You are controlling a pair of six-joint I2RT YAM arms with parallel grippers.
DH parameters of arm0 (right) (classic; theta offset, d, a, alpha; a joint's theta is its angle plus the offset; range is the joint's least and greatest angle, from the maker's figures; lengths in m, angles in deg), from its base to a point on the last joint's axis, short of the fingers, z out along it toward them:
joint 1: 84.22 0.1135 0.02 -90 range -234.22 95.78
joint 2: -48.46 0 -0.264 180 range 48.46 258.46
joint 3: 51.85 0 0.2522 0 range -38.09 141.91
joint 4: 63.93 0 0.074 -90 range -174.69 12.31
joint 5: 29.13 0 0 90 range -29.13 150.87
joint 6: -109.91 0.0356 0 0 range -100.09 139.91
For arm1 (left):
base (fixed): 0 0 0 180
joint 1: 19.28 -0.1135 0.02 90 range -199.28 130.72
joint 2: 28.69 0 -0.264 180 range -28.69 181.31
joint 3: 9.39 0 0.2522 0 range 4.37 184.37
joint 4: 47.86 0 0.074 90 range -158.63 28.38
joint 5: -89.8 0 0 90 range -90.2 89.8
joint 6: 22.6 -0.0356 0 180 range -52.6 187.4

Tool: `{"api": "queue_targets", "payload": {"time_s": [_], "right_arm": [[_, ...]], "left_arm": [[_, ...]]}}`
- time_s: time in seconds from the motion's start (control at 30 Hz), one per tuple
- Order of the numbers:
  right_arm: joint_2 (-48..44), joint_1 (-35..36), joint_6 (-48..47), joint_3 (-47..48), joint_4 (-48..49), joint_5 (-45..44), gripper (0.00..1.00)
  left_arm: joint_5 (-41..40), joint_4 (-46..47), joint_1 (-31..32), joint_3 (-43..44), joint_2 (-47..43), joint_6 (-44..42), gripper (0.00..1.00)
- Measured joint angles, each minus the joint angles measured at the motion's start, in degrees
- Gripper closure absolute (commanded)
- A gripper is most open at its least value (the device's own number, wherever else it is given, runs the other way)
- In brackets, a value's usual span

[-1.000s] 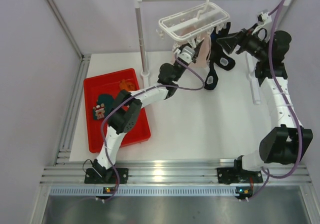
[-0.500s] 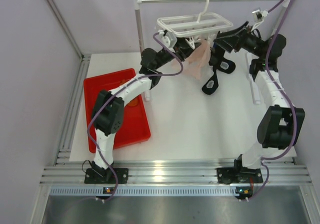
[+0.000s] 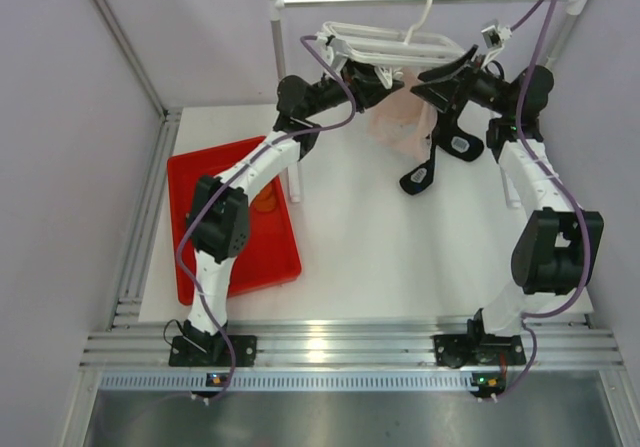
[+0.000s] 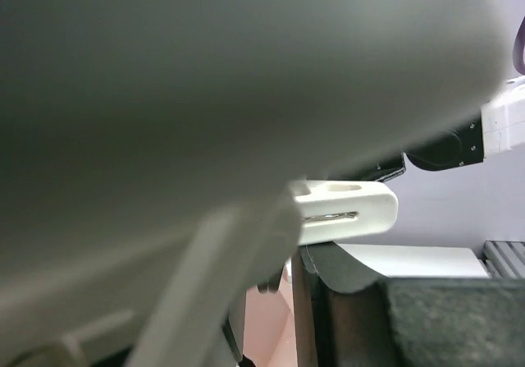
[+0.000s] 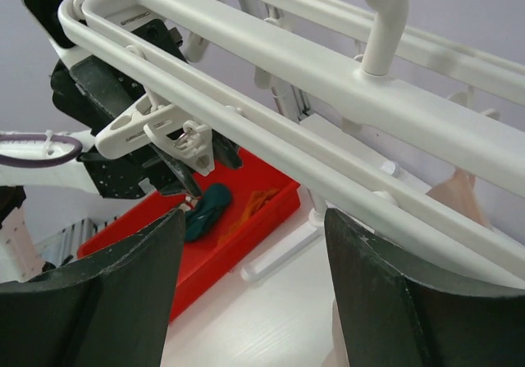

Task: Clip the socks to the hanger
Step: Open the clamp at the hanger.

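Observation:
The white hanger (image 3: 385,45) hangs tilted from the rail, with pale pink and black socks clipped below it. It fills the top of the right wrist view (image 5: 328,80). My left gripper (image 3: 366,73) is raised under its left part. In the right wrist view its dark fingers (image 5: 107,84) sit on either side of a white clip (image 5: 143,125); their grip is unclear. The left wrist view shows a clip (image 4: 349,211) and blurred frame. My right gripper (image 5: 253,219) is open, at the hanger's right end (image 3: 434,75). A teal sock (image 5: 205,211) and an orange sock (image 5: 256,205) lie in the red tray (image 5: 271,219).
The red tray (image 3: 200,182) sits at the table's left with the orange sock (image 3: 265,199) in it. The metal rail stand (image 3: 285,97) holds the hanger. Pale pink socks (image 3: 400,125) and black socks (image 3: 440,147) hang low over the table's back.
My left arm rose beside the pink socks. The hanger tipped and slid right along the rail. My right gripper moved left against the hanger.

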Motion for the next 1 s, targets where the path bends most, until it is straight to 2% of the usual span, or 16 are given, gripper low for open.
{"api": "queue_targets", "payload": {"time_s": [0.13,0.27,0.63,0.8,0.93,1.0], "right_arm": [[0.00,0.24,-3.13,0.02,-0.68,0.35,0.33],[0.04,0.24,-5.16,0.98,-0.55,1.20,0.34],[0.02,0.24,-14.21,4.48,-7.85,2.67,0.36],[0.02,0.24,-18.40,6.10,-11.98,2.80,0.40],[0.02,0.98,-20.09,7.34,-13.14,1.92,0.46],[0.02,2.01,-20.48,8.04,-13.62,1.27,0.47]], "left_arm": [[2.27,0.11,-1.07,0.31,0.87,0.90,0.92],[3.80,0.24,-1.53,0.31,1.01,-1.14,0.96],[10.47,-2.91,-2.80,3.98,3.52,-18.62,0.98],[12.07,-3.85,-2.95,3.98,3.67,-26.03,0.90],[12.00,-3.76,-2.95,3.39,3.67,-28.59,0.82],[10.91,-2.40,-2.95,1.84,3.48,-29.20,0.82]]}}
